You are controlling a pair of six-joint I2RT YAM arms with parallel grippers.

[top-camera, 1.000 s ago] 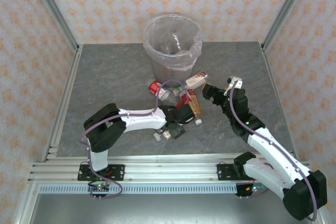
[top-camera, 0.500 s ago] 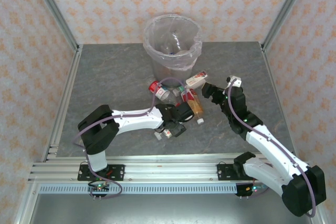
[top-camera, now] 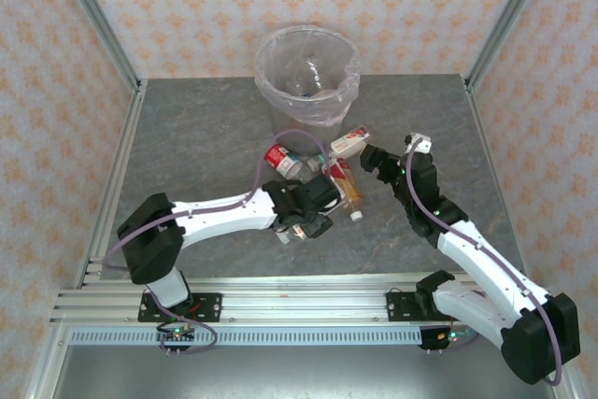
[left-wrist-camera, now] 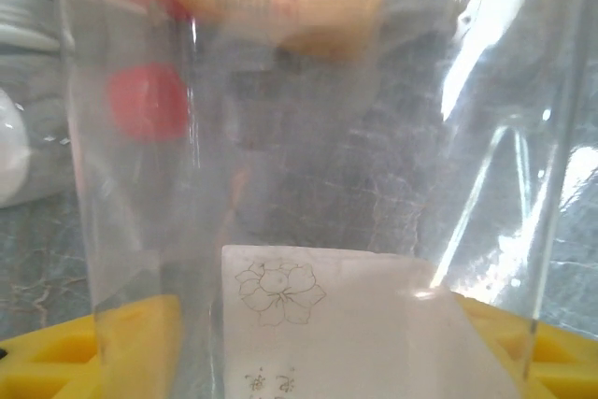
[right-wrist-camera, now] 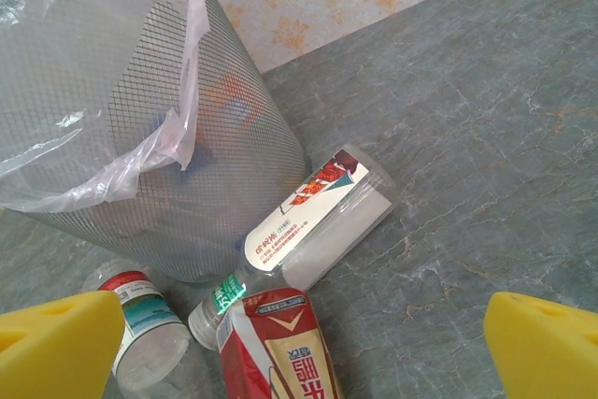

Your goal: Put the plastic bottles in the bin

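Several plastic bottles (top-camera: pixel 322 170) crowd the counter (top-camera: pixel 206 137) near the bin (top-camera: pixel 299 114); left end effector (top-camera: pixel 308 221) seems clamped on a clear bottle (left-wrist-camera: pixel 308 184), right end effector (top-camera: pixel 372 158) spread. Lift straight, clear of neighbours.

White Chinese characters on red-labelled bottle (right-wrist-camera: pixel 277 354), none legible

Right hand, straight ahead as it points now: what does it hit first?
Most likely the white-labelled bottle, lying just ahead of the right hand; the bin sits beyond it. Depth is hard to judge.
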